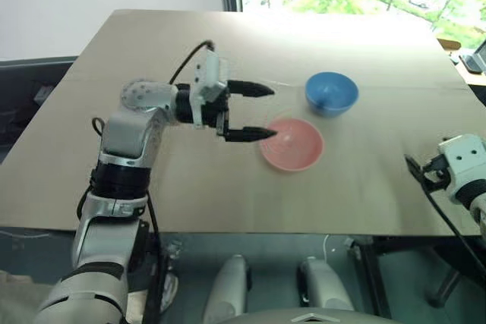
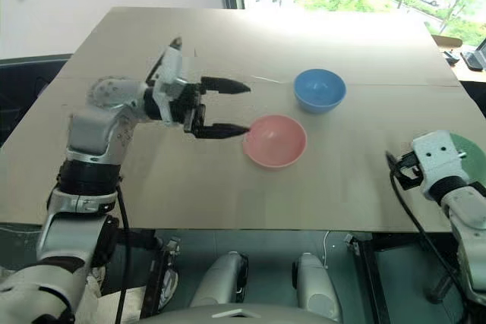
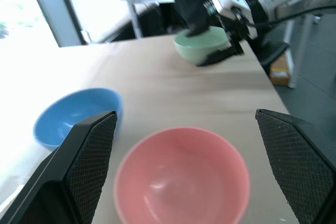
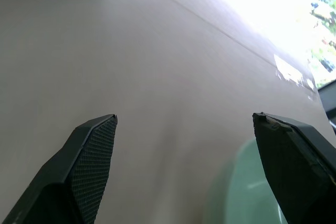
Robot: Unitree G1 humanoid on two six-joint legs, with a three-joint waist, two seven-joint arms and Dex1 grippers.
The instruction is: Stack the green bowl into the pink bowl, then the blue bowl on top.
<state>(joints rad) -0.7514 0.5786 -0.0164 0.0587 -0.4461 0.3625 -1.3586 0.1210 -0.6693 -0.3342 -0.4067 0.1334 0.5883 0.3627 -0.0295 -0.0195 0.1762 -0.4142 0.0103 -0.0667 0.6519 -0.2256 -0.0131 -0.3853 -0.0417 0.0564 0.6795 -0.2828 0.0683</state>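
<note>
Green bowl sits at the counter edge; the spread, empty right hand may nudge it off.

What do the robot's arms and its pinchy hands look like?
The arms are chunky silver-grey and black segments with thin black cables looping along them. The left gripper has a white block at the wrist and two pointed black fingers with a cross-hatched grip texture. The right gripper has the same black fingers.
</note>
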